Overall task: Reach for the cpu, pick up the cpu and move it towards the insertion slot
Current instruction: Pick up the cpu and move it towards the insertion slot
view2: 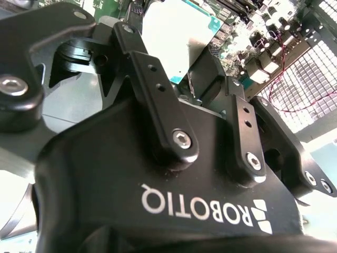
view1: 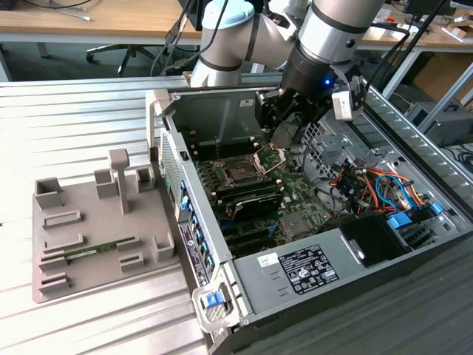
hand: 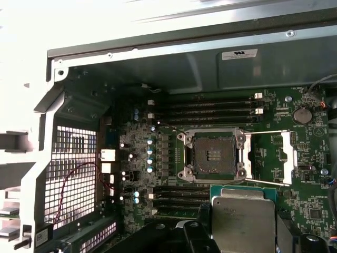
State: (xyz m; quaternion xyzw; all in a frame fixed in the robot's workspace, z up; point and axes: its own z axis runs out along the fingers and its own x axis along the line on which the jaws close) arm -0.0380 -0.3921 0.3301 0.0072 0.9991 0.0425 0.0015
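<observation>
Cpu (hand: pixel 243 220), a flat square chip with a silvery lid and a greenish rim, is held in the hand (view2: pixel 197 79) of the single arm, the two black fingers (view2: pixel 208 68) closed against its opposite edges; in the second wrist view its pale face (view2: pixel 176 37) stands out between the finger links above the motherboard. In the first wrist view the chip hangs clear of the board, just beside the insertion slot (hand: pixel 213 155), which is the dark square socket ringed by a silvery frame; the slot's hinged bracket (hand: pixel 287 158) is swung open to one side, leaving the contact field bare. The decisive relation, judged from that view, is a short sideways offset: the chip's nearest edge lies close to the frame's nearest edge and roughly parallel to it, so the chip appears squared to the socket but not yet over it. In the exterior view the hand (view1: pixel 284 133) hovers inside the open computer case (view1: pixel 222 111), above and slightly behind the socket (view1: pixel 242 172), with the long black memory slots (view1: pixel 251 198) on both sides of it. How high the chip rides above the board cannot be told.
</observation>
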